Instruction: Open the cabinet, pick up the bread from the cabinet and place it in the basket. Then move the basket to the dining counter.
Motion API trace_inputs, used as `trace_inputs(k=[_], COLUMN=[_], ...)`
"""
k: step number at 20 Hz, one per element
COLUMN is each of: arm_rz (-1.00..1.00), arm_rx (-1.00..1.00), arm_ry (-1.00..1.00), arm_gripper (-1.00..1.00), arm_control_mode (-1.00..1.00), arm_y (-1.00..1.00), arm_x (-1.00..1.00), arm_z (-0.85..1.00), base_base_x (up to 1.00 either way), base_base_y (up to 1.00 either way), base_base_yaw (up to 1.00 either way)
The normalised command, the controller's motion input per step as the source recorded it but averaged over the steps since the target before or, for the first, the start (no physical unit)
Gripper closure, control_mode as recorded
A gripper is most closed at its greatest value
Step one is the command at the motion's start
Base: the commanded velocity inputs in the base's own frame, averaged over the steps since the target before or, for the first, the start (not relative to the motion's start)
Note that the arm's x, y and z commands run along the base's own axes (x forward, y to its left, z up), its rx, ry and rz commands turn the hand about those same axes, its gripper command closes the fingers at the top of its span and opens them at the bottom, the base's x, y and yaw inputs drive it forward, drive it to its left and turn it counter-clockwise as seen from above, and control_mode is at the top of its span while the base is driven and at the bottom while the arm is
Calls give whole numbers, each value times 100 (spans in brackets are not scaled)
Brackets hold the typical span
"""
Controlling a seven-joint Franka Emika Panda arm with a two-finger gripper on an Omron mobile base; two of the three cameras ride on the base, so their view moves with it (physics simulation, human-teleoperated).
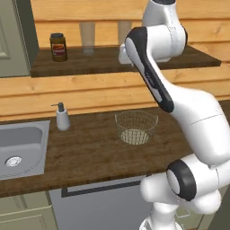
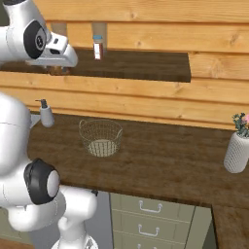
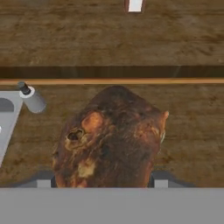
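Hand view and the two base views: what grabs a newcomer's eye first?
The bread, dark and crusty, looms large in the hand view, held between the gripper's fingers above the worktop. In the base views the white arm reaches up by the high shelf, which carries a brown jar. Below on the worktop the wire basket has nothing in it, with a soap dispenser and sink to its left.

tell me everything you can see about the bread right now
The bread is a rounded, lumpy dark-brown loaf with a rough crust and a few paler golden patches. In the hand view it sits close against the camera, between the gripper's fingers, whose grey bases show at its lower left and lower right, so it looks held. It hangs above the wood worktop, not resting on it. Its underside is hidden.
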Motion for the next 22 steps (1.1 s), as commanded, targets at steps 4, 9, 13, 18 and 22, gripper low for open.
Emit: trace_inputs(k=[4,9,13,18,22], arm_rz=[-5,-3,0,0,-1], arm_rx=[0,0,0,0,0], arm_ry=[0,6,4,2,0], arm_gripper=[100,100,100,100,100], arm_control_mode=[-100,-100,-100,-100,-100], arm_y=[-49,-46,-28,-10,0], arm_x=[-99,-46,16,32,48], arm_z=[-9,-57,-82,-70,-63], base_base_x=[0,0,0,0,0], base_base_y=[0,0,0,0,0], base_base_yaw=[0,0,0,0,0])
